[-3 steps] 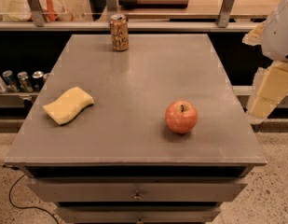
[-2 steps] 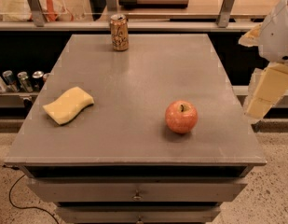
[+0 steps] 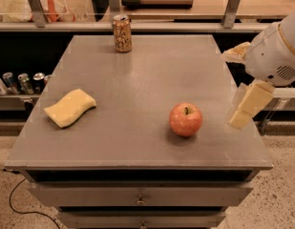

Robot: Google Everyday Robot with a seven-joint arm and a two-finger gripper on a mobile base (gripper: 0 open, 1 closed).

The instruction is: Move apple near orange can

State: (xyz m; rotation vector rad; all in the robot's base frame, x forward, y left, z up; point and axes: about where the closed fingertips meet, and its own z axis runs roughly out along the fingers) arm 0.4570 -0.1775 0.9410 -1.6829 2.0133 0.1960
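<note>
**At the table's right edge, the gripper closes in on an untouched apple**

At the right rim of the grey table (image 3: 152,70), the robot's gripper (image 3: 246,106) hangs from the bulky white arm (image 3: 276,54), higher than the apple (image 3: 185,119) and some way to its right, not touching it. The gripper is spread wide open; it carries nothing that can be seen.

Over the past second the gripper has slid inward from beyond the table's edge, crossing a good part of the gap toward the fruit. That is the only change on view. The apple sits where it did, upright with its stem dimple facing up, on the near right part of the tabletop. The orange can (image 3: 121,33) stands where it stood, upright at the far edge, left of centre and well apart from the apple.

Read against the task, the shift looks like the opening of the reach. The grasp has not been made and the carry toward the can has not begun, so nearly all of the job lies ahead. The apple is round and free to roll, so a glancing touch from the side could nudge it away.

A wavy yellow sponge (image 3: 70,108) lies flat on the near left of the table, clear of a straight line from apple to can. A row of silvery cans (image 3: 23,82) stands on a lower shelf off to the left.
</note>
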